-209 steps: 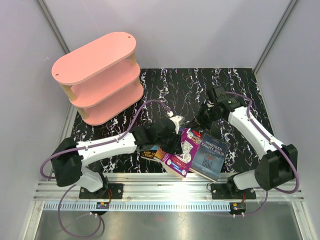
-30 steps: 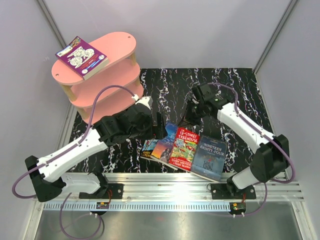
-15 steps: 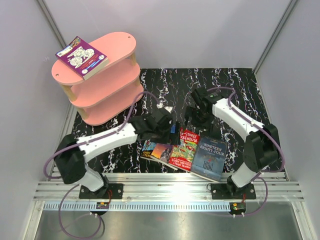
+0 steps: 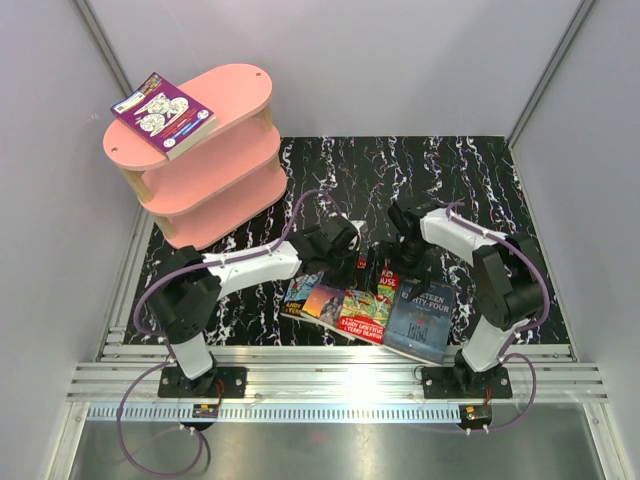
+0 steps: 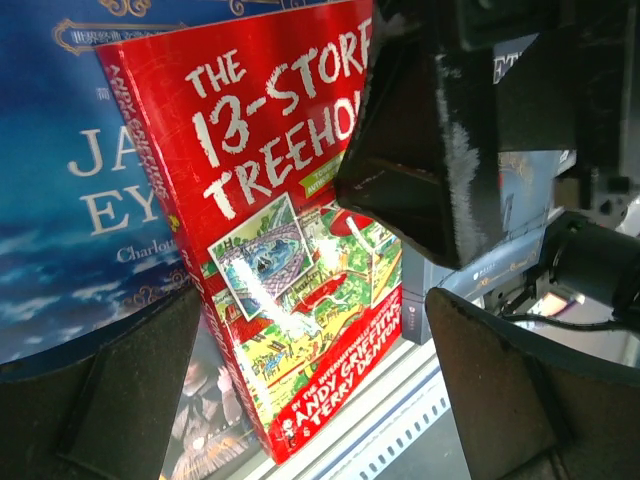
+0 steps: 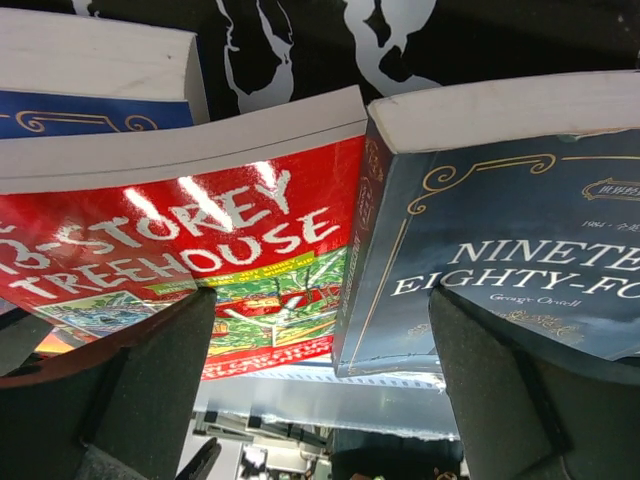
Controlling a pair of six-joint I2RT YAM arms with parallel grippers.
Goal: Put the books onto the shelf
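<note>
Top external view: a pink shelf (image 4: 205, 150) stands at the far left corner of the black marbled table (image 4: 450, 170), with a purple book (image 4: 163, 113) lying flat on its top board. The other books lie overlapping in a row near the front edge, well apart from the shelf: a blue-and-yellow book (image 4: 312, 299), a red Treehouse book (image 4: 365, 318) and a dark blue Nineteen Eighty-Four (image 4: 422, 315). A blue Jane Eyre (image 5: 60, 180) lies partly under the red one. Both arms lean in over this row and cover its far ends. The left gripper (image 5: 310, 390) is spread wide around the red cover, grasping nothing, and the right arm's dark finger blocks part of its view. The right gripper (image 6: 320, 380) is released too, spread wide above the seam between the red and dark blue books; contact cannot be made out.
</note>
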